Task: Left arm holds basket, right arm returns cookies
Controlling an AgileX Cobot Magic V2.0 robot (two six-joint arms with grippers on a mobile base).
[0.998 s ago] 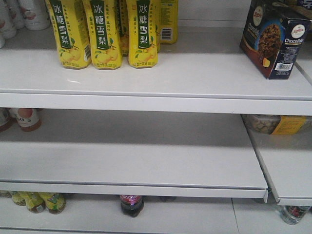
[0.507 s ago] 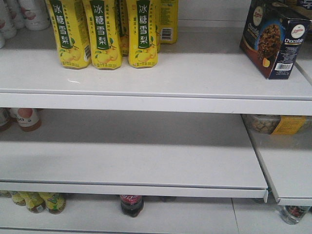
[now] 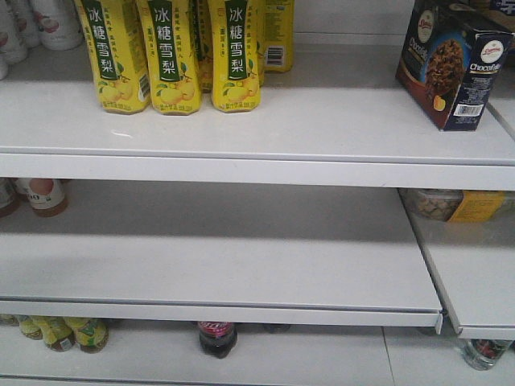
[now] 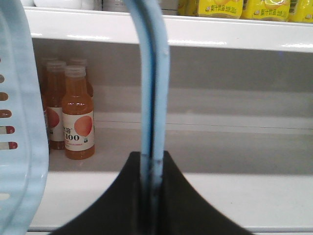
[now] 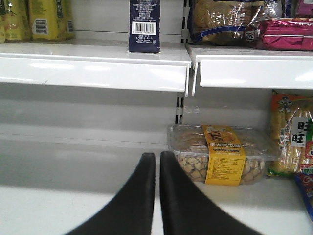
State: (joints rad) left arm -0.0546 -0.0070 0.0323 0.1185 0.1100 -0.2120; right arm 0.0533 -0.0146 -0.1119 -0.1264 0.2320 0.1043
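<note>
The cookies (image 3: 455, 64), a dark navy Chocofello box, stand upright on the top shelf at the far right; in the right wrist view the cookies (image 5: 144, 27) show their barcode side above and ahead. My right gripper (image 5: 157, 159) is shut and empty, low before the middle shelf, well below the box. My left gripper (image 4: 152, 161) is shut on the light blue basket handle (image 4: 152, 88), which rises straight up between the jaws. The basket (image 4: 17, 122) wall with slots fills the left edge of that view. Neither arm appears in the front view.
Yellow pear-drink bottles (image 3: 173, 56) line the top shelf (image 3: 265, 133) at left. A clear tub with yellow label (image 5: 222, 154) sits on the middle shelf just right of my right gripper, snack bags (image 5: 293, 142) beyond it. Orange juice bottles (image 4: 77, 115) stand behind the basket.
</note>
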